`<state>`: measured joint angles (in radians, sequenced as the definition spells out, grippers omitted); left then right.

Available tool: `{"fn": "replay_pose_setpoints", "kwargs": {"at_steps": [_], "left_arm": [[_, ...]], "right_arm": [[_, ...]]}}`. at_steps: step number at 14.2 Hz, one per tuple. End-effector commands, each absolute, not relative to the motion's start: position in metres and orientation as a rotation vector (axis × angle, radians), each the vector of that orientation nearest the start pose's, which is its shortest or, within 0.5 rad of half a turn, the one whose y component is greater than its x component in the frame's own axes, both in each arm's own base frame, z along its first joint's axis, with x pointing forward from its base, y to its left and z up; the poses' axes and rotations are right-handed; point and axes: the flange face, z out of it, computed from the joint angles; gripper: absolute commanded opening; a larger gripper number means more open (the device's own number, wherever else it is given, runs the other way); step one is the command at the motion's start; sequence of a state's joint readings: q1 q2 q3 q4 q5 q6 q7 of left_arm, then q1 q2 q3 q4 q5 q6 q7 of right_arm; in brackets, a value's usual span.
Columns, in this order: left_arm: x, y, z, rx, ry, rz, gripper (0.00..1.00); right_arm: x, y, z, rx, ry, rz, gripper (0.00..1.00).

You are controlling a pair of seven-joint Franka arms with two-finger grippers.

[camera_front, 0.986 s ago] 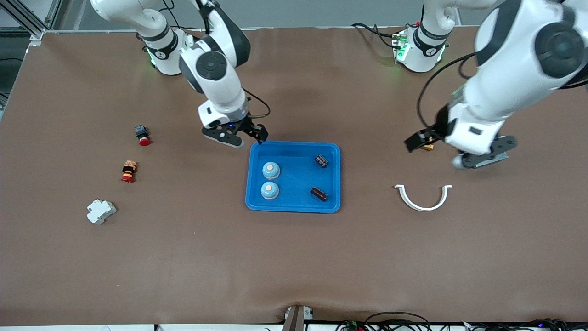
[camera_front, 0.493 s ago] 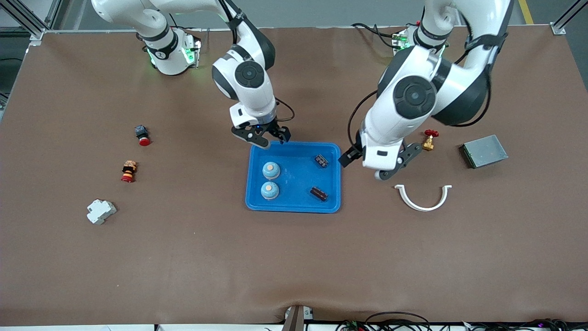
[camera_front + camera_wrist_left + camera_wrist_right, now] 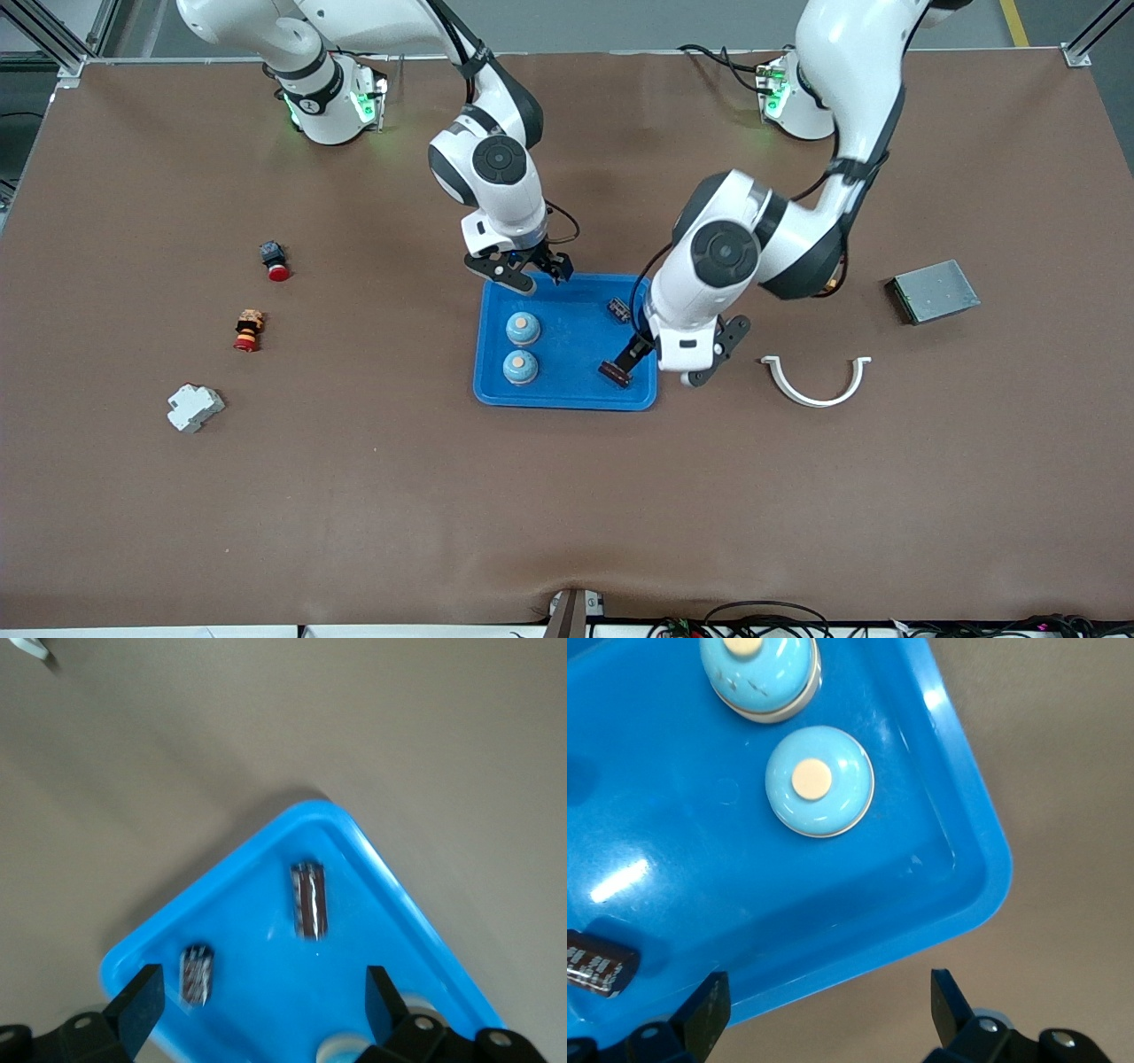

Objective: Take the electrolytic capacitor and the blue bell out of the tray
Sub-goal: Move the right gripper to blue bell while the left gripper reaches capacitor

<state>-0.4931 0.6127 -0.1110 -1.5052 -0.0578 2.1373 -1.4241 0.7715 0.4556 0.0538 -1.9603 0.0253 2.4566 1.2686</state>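
Note:
A blue tray [image 3: 571, 346] holds two pale-blue bells with orange buttons [image 3: 523, 328] [image 3: 520, 366] and two dark capacitors [image 3: 618, 309] [image 3: 615, 373]. My right gripper [image 3: 534, 275] is open and empty over the tray's edge farthest from the front camera. Its wrist view shows both bells [image 3: 819, 781] [image 3: 757, 673], one capacitor [image 3: 598, 964] and the tray [image 3: 700, 868]. My left gripper [image 3: 664, 363] is open and empty over the tray's edge toward the left arm's end, close to the nearer capacitor. Its wrist view shows both capacitors [image 3: 308, 900] [image 3: 197, 973].
Toward the right arm's end lie a red push button [image 3: 275, 259], a stacked orange-red part [image 3: 249, 330] and a white breaker [image 3: 194, 407]. Toward the left arm's end lie a white curved bracket [image 3: 816, 381] and a grey box [image 3: 935, 291].
My left arm has swung from the left arm's end of the table to the tray. My right gripper has shifted along the tray's edge, toward the left arm's end.

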Motion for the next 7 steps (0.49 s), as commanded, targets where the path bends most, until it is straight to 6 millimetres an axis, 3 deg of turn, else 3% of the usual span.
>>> {"fn": "replay_pose_setpoints", "kwargs": {"at_steps": [1,4,7], "left_arm": [[0.593,-0.405,0.278,-2.846,-1.471,0.058,1.00],[0.582,-0.420,0.249,-2.801,-1.517,0.073,1.00],[0.572,-0.433,0.244,-2.796,-1.518,0.078,1.00]], "right_arm": [[0.431,0.467,0.237,-2.998,0.743,0.009,1.00],[0.446,0.467,0.222,-3.004,0.758,0.002,1.00],[0.473,0.458,0.212,-3.004,0.772,-0.029,1.00]]}}
